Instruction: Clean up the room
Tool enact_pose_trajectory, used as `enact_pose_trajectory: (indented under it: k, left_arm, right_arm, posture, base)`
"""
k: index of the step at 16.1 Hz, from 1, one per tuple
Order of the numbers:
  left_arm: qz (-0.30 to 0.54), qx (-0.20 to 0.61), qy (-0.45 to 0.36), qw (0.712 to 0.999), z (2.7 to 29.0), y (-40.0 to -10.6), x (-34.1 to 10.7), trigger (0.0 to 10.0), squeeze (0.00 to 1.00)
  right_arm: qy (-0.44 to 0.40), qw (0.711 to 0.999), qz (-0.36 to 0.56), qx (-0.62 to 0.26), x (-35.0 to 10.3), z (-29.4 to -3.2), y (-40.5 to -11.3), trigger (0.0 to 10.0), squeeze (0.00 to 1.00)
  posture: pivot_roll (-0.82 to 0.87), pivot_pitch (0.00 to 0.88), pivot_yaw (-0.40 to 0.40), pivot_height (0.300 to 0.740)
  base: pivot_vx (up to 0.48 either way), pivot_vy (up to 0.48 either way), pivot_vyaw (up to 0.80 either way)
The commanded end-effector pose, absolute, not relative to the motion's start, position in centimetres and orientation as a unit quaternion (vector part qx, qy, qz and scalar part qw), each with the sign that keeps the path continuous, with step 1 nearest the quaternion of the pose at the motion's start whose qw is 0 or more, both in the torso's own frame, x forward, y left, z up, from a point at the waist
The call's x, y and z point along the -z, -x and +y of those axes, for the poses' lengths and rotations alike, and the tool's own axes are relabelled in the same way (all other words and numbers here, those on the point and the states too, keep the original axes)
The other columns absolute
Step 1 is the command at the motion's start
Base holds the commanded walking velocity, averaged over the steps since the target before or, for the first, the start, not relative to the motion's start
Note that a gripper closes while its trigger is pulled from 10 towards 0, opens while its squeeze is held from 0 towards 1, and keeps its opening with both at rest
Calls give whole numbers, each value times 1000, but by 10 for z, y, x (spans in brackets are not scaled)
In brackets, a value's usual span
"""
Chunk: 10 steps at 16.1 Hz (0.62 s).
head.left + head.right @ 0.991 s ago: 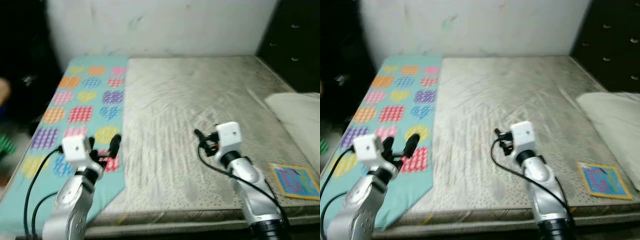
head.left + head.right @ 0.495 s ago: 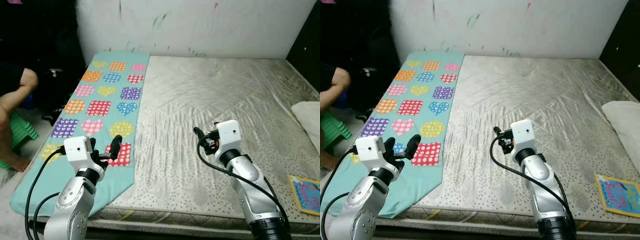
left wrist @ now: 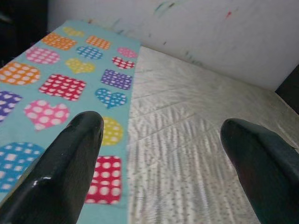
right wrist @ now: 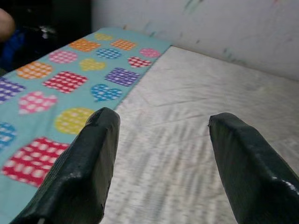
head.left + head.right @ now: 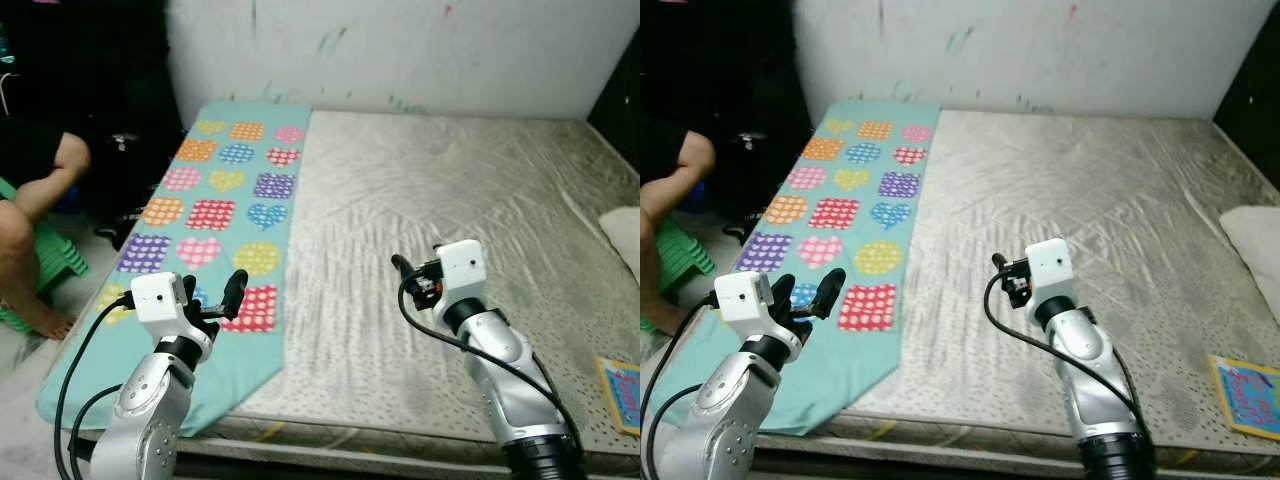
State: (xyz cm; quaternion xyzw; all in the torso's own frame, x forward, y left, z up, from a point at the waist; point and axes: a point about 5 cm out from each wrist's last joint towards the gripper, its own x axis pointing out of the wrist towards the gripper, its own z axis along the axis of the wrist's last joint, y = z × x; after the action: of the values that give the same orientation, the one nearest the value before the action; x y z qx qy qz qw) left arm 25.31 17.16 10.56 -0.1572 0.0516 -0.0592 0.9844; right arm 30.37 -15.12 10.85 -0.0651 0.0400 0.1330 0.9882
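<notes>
You are facing a bare quilted mattress (image 5: pixel 440 210), your landmark. A teal blanket with dotted hearts and squares (image 5: pixel 215 200) lies along its left edge, draping off the near corner. A white pillow (image 5: pixel 1255 235) sits at its right edge, and a colourful book (image 5: pixel 1245 392) lies on its near right corner. Your left gripper (image 3: pixel 159 154) hovers over the blanket's near end, fingers apart. Your right gripper (image 4: pixel 161 158) hovers over the mattress middle, fingers apart. A person's leg (image 5: pixel 25 205) is left of the mattress.
</notes>
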Motion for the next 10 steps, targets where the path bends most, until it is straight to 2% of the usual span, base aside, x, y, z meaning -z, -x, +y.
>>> enact_pose_trajectory:
  k: [1,5,10]
  left_arm:
    - [56,54,155,985,174,-254,-106,10000,0]
    - [58,48,153,985,177,-255,-105,10000,0]
    - [71,-11,90,993,215,-256,-91,10000,0]
  right_arm:
    - [64,988,38,-134,-110,-150,-305,10000,0]
    - [45,992,7,-115,-120,-155,-306,10000,0]
    - [10,995,-37,-96,-139,-163,-304,10000,0]
  posture:
    - [-159,0,-13,740]
    - [-160,0,-13,740]
    - [-171,0,7,740]
  base:
    - [0,480,0]
    - [0,445,0]
    - [0,0,0]
